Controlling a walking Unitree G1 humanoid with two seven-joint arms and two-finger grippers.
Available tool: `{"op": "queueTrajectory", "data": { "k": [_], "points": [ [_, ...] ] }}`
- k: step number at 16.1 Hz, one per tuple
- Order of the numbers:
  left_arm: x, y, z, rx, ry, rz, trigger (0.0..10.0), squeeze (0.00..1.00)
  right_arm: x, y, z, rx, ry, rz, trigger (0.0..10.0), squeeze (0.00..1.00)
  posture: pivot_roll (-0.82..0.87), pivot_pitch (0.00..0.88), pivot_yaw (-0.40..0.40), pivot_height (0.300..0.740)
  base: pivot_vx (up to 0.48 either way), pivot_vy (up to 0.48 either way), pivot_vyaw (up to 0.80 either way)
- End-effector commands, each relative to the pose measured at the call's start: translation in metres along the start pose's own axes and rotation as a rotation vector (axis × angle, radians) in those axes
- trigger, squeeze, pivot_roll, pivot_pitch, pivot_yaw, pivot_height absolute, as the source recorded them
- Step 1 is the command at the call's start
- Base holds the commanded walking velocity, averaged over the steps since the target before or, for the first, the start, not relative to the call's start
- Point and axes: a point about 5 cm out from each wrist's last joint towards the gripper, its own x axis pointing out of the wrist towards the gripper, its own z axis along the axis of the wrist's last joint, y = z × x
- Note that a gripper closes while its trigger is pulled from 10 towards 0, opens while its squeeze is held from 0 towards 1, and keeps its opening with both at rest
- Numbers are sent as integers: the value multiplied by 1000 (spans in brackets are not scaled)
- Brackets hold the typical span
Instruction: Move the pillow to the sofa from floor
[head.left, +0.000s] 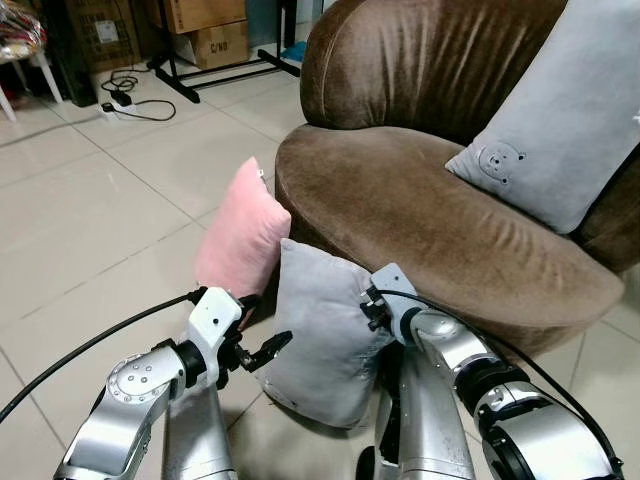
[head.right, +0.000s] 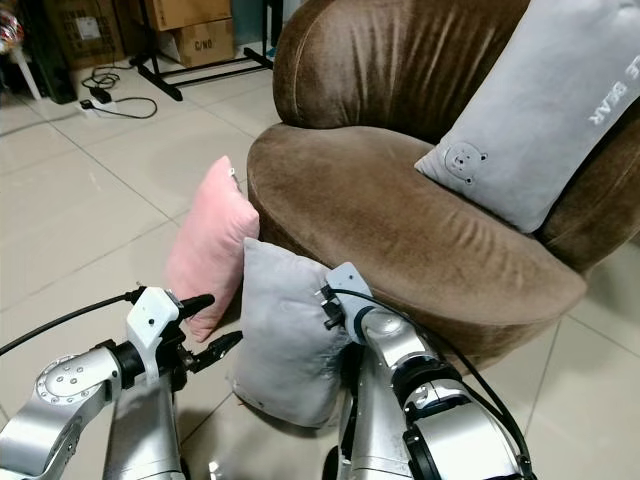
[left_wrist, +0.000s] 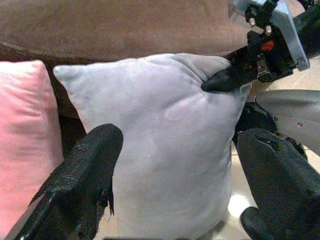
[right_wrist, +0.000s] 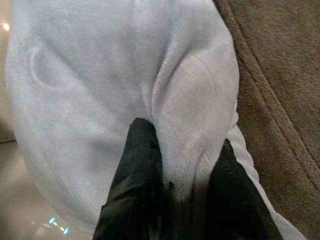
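Observation:
A grey pillow (head.left: 320, 335) stands upright on the tiled floor, leaning on the front of the brown sofa (head.left: 440, 220). My right gripper (right_wrist: 182, 185) is shut on a fold of plush at the pillow's upper edge on the sofa side; one of its fingers (left_wrist: 225, 80) presses into that corner in the left wrist view. My left gripper (head.right: 212, 325) is open just off the pillow's other edge, its two black fingers spread, with the pillow's face straight ahead of them.
A pink pillow (head.left: 240, 230) leans on the sofa beside the grey one, close behind my left gripper. A grey bear pillow (head.left: 560, 120) rests on the sofa's backrest. Cardboard boxes (head.left: 215, 40), a rack base and a power strip (head.left: 118, 100) lie far back.

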Motion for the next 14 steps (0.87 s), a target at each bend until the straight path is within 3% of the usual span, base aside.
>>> {"op": "queueTrajectory", "data": {
  "k": [1,4,7,10,11,14],
  "points": [
    [0,2,1,7,11,10,10000,0,-1,1,-9,9,30,6,0,0,66,0,-121,412,0,0,0],
    [-3,2,2,10,-7,48,10000,0,1,6,-3,5,-3,38,0,0,61,0,-117,412,0,0,0],
    [1,7,5,24,-18,78,10000,0,1,11,9,68,-105,78,0,0,48,0,-103,412,0,0,0],
    [0,6,8,27,-33,97,10000,0,-5,10,20,275,-223,163,0,0,40,0,-94,412,0,0,0],
    [-2,7,13,21,-56,124,10000,0,-17,5,29,372,-323,201,0,0,31,0,-83,412,0,0,0],
    [-9,8,26,31,-105,192,10000,0,-63,-14,60,509,-581,176,0,0,11,0,-66,412,0,0,0]
  ]
}}
